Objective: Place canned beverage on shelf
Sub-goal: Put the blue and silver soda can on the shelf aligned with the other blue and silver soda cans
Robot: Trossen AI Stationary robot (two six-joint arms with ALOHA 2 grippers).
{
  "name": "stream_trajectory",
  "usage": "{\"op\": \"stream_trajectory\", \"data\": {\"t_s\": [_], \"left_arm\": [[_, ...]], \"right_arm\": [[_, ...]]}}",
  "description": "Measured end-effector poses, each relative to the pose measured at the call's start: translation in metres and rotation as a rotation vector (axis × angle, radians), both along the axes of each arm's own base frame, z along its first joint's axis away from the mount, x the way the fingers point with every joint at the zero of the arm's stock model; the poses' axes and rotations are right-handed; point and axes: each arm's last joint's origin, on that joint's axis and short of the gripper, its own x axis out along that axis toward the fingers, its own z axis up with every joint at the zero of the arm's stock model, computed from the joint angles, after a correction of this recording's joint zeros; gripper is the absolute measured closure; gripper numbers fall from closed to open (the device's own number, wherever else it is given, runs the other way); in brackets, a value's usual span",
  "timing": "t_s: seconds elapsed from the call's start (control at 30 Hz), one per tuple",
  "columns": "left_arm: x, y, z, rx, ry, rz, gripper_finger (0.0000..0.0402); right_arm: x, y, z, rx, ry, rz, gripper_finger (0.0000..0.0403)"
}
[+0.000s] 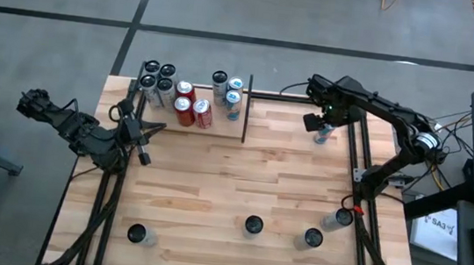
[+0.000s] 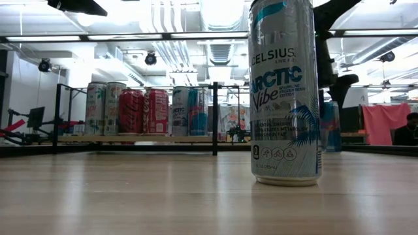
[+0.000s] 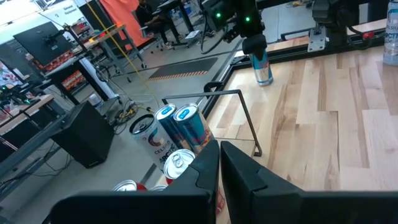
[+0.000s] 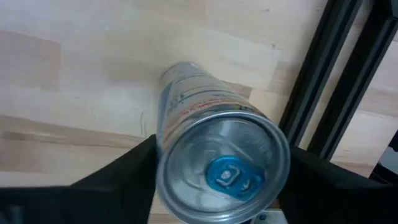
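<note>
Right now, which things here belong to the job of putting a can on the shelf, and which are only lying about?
Job:
- right end effector, fingers either side of the blue-tab can
- shelf with cans already on it

Lying about:
- four loose cans near the table's front, e.g.
- left end effector, shut, waiting at the left

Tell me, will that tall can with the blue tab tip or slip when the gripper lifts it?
The can is tall and narrow and stands upright on the wooden table, so a sideways nudge would probably topple it and it could then roll. Its smooth metal wall looks slippery. The right gripper straddles it near the top, which may let it swing if held loosely.
</note>
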Motion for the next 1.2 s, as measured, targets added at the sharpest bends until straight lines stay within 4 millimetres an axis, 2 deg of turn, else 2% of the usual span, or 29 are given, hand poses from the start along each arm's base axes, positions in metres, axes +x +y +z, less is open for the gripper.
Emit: {"op": "stream_trajectory", "data": {"t_s": [0.07,0.2,0.4,0.6,0.77,0.97,1.1,1.2], "left_arm": [[0.0,0.0,0.0,0.0,-0.001,0.0,0.0402],[0.001,-0.001,0.0,-0.008,-0.004,0.002,0.0402],[0.007,-0.004,-0.002,-0.025,0.001,-0.004,0.0402],[0.021,-0.011,-0.001,-0.052,-0.031,-0.027,0.0402],[0.037,-0.019,0.001,-0.092,-0.081,-0.06,0.0402],[0.06,-0.031,0.006,-0.111,-0.167,-0.093,0.0402],[0.074,-0.04,0.006,-0.143,-0.21,-0.152,0.0399],[0.086,-0.046,0.001,-0.153,-0.206,-0.189,0.0379]], "right_arm": [[0.002,0.002,0.0,-0.006,-0.001,0.015,0.0172],[0.009,0.007,0.006,-0.031,-0.028,0.064,0.0173],[0.014,0.033,0.048,-0.178,-0.113,0.136,0.0173],[0.014,0.092,0.114,-0.428,-0.323,0.233,0.0173],[0.012,0.148,0.152,-0.625,-0.599,0.387,0.0173],[0.034,0.204,0.165,-0.783,-0.81,0.653,0.0173],[0.058,0.232,0.161,-0.822,-0.853,0.813,0.0173],[0.077,0.248,0.15,-0.818,-0.842,0.903,0.0173]]}}
